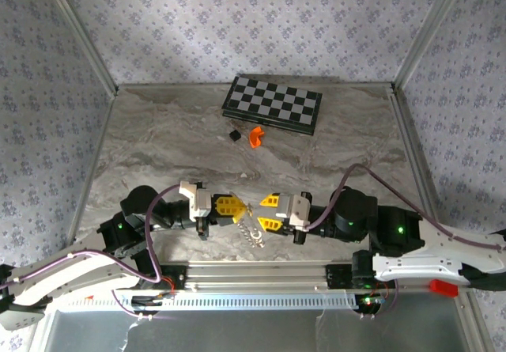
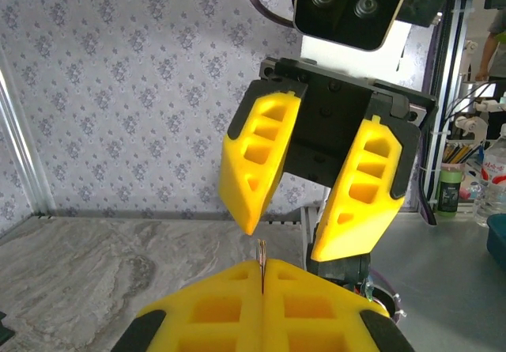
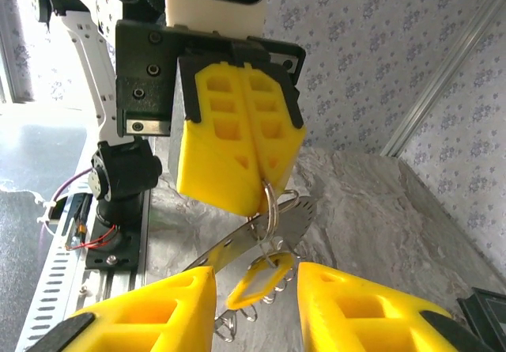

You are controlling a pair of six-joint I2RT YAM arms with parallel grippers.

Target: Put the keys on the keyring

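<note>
Marble table (image 1: 158, 154): left claw (image 1: 236, 207) pinches one keyring (image 3: 270, 210); right claw (image 1: 266, 212) spread.

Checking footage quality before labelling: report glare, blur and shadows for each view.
Top external: even light, soft shadows on the grey marbled table, the silvery metal keyring tiny. Left wrist: white glare behind the open right gripper. Right wrist: picture's left edge blown out; the shut left gripper sharp.

Saw only a thin metal sliver poking from the left gripper (image 2: 261, 273)'s pressed-together pads; rest swallowed between them. Lost the top of the keyring (image 3: 272, 208) the same way in the right wrist view. Cropped at that view's bottom edge: the right gripper (image 3: 254, 271)'s spread fingers. From above, could not separate the keys (image 1: 254, 230) from the links; too small.
</note>
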